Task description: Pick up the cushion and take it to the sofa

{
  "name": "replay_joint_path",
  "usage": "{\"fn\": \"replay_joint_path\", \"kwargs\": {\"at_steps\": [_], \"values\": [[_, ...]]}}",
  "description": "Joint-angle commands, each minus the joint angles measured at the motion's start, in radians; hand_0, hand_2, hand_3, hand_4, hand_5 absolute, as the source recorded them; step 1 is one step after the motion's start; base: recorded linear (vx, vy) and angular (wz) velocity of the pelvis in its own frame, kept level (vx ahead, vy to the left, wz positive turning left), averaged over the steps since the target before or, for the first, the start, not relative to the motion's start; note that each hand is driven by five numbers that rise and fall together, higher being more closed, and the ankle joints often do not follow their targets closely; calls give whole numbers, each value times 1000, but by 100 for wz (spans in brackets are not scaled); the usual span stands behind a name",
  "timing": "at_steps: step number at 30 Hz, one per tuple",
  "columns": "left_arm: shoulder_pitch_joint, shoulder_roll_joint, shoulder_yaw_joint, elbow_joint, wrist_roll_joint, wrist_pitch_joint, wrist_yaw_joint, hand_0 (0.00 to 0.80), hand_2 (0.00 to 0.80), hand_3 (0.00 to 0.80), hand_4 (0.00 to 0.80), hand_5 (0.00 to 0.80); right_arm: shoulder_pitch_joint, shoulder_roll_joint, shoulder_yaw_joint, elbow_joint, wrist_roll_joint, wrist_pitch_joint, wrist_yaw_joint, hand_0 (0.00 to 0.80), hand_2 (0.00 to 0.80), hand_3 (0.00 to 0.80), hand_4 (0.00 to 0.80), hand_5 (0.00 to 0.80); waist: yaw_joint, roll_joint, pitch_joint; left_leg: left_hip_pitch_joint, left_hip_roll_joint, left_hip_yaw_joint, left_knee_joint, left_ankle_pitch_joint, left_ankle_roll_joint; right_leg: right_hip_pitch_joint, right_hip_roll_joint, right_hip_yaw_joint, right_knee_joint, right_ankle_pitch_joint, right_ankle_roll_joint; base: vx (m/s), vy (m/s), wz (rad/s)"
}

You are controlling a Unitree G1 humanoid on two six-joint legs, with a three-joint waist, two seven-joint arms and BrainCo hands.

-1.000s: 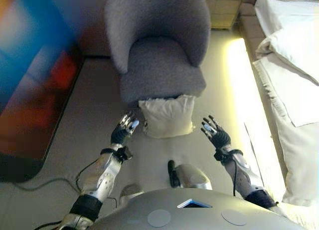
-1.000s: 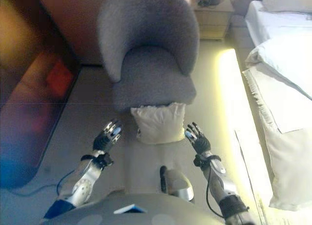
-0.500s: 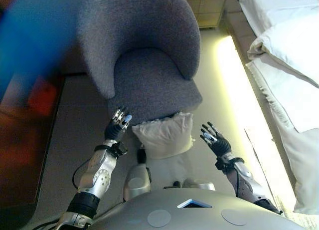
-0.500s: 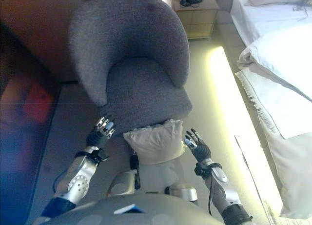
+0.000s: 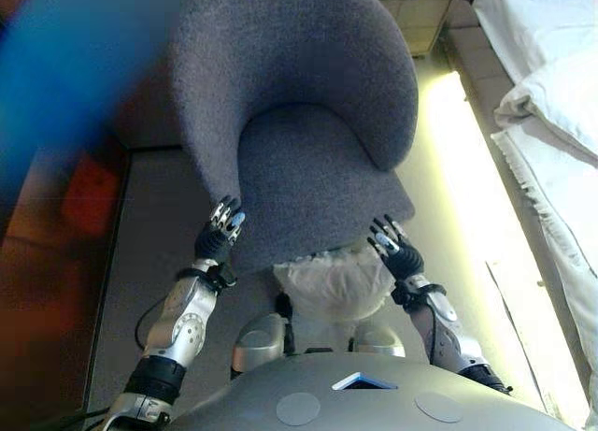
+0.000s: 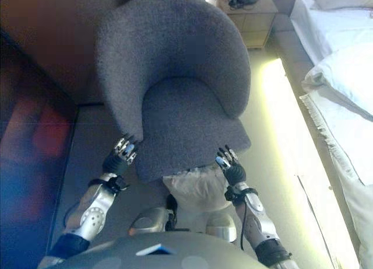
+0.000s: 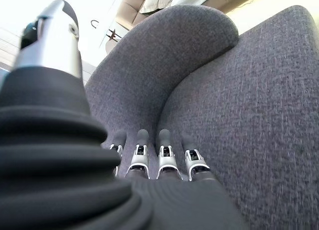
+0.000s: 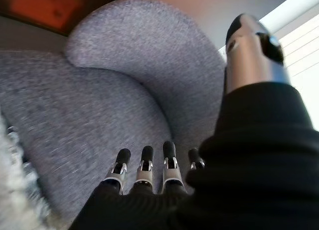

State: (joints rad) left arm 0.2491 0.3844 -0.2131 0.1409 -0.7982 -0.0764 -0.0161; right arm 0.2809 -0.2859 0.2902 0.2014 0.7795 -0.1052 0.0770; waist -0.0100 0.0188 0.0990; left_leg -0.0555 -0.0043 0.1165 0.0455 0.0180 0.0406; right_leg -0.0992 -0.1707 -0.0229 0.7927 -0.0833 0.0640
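The cream cushion (image 5: 336,283) lies on the floor against the front of the grey armchair (image 5: 308,169), between my two hands and partly hidden under the chair's front edge. My left hand (image 5: 220,242) is open, fingers straight, at the chair's front left corner, apart from the cushion. My right hand (image 5: 397,255) is open beside the cushion's right upper corner, at the chair's front right corner. In the left wrist view my straight fingers (image 7: 164,155) point at the chair's seat (image 7: 239,120). The right wrist view shows straight fingers (image 8: 144,170) and a strip of cushion (image 8: 12,200).
A bed with white bedding (image 5: 561,104) stands on the right, with a lit strip of floor (image 5: 467,197) beside it. A wooden nightstand (image 6: 247,15) stands behind the chair. A dark panel (image 5: 47,216) runs along the left.
The camera has moved closer to the chair. The cushion now sits nearer my body and partly under the chair's edge. Both hands stay open on either side of it.
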Motion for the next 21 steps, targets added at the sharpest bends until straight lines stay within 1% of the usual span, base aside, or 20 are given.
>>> {"fn": "replay_joint_path", "kwargs": {"at_steps": [1, 2, 4, 5, 6, 8, 11, 13, 15, 17, 18, 19, 20, 21], "values": [[20, 34, 20, -68, 4, -28, -9, 0, 0, 0, 0, 0, -4, 8, 3, -62, 20, -41, 41, 0, 0, 0, 0, 0, -18, -35, -31, 21, 5, 34, 36, 11, 24, -56, -81, -42, -235, 285, 34, 167, -218, -18], [26, 40, 24, -68, -3, -35, -11, 0, 0, 0, 0, 0, -11, 7, 6, -64, 23, -40, 44, 0, 0, 0, 0, 0, -22, -47, -24, 34, 11, 25, 41, -1, 8, -58, -104, -34, -338, 282, 39, 158, -257, -13], [31, 49, 21, -64, -11, -51, -9, 0, 0, 0, 0, 0, -23, 4, 16, -65, 31, -38, 50, 0, 0, 0, 0, 0, -30, -64, -9, 52, 25, 11, 50, -21, -16, -47, -128, -23, -480, 295, 53, 149, -322, -1], [34, 55, 21, -57, -16, -61, -13, 0, 0, 0, 0, 0, -35, 0, 25, -66, 35, -37, 48, 0, 0, 0, 0, 0, -32, -74, -1, 61, 45, 5, 56, -31, -38, -41, -144, -7, -564, 313, 72, 135, -336, 14], [35, 59, 23, -55, -20, -62, -18, 0, 0, 0, 0, 0, -45, -3, 28, -62, 38, -33, 48, 0, 0, 0, 0, 0, -32, -78, 3, 67, 59, 2, 57, -34, -51, -34, -150, 0, -607, 322, 84, 132, -310, 24], [40, 65, 31, -55, -23, -67, -21, 0, 0, 0, 0, 0, -73, -4, 26, -45, 54, -25, 52, 0, 0, 0, 0, 0, -28, -84, 5, 82, 96, 1, 53, -35, -78, -14, -162, 4, -685, 337, 106, 109, -299, 26], [49, 63, 43, -60, -2, -62, -27, 0, 0, 0, 0, 0, -110, 12, 11, -20, 63, 3, 57, 0, 0, 0, 0, 0, -13, -85, -2, 87, 151, -10, 54, -26, -109, 26, -156, -3, -721, 301, 125, 88, -296, 38], [59, 58, 50, -66, 7, -56, -17, 0, 0, 0, 0, 0, -114, 14, 11, -17, 54, 17, 56, 0, 0, 0, 0, 0, -3, -85, -9, 84, 174, -15, 54, -14, -122, 55, -143, -25, -733, 270, 129, 60, -252, 49], [69, 44, 59, -82, -13, -50, -3, 0, 0, 0, 0, 0, -114, 2, 26, -49, 60, 24, 47, 0, 0, 0, 0, 0, 3, -78, -17, 87, 212, -20, 38, 25, -140, 73, -112, -48, -726, 226, 124, 14, -191, 31], [69, 36, 54, -89, -2, -53, 5, 0, 0, 0, 0, 0, -115, -10, 35, -68, 55, 12, 49, 0, 0, 0, 0, 0, 0, -71, -19, 84, 240, -22, 27, 52, -151, 81, -80, -56, -724, 196, 102, -21, -123, 20], [69, 29, 47, -91, 12, -53, 7, 0, 0, 0, 0, 0, -123, -20, 40, -70, 50, -2, 51, 0, 0, 0, 0, 0, 2, -66, -20, 81, 255, -34, 20, 77, -158, 86, -62, -63, -727, 186, 88, -42, -98, 10], [70, 27, 40, -94, 28, -56, 11, 0, 0, 0, 0, 0, -128, -33, 43, -81, 30, -11, 47, 0, 0, 0, 0, 0, 4, -61, -20, 74, 260, -52, 21, 98, -163, 92, -48, -65, -730, 177, 76, -50, -73, 10], [69, 28, 33, -97, 42, -58, 18, 0, 0, 0, 0, 0, -130, -47, 41, -93, 0, -16, 39, 0, 0, 0, 0, 0, 4, -57, -20, 66, 257, -61, 32, 108, -163, 97, -40, -67, -732, 171, 68, -60, -63, 11], [59, 32, 23, -93, 84, -52, 30, 0, 0, 0, 0, 0, -127, -67, 35, -105, -59, -31, 16, 0, 0, 0, 0, 0, 1, -53, -20, 50, 241, -59, 65, 116, -162, 106, -32, -71, -739, 167, 56, -61, -62, 9]]}}
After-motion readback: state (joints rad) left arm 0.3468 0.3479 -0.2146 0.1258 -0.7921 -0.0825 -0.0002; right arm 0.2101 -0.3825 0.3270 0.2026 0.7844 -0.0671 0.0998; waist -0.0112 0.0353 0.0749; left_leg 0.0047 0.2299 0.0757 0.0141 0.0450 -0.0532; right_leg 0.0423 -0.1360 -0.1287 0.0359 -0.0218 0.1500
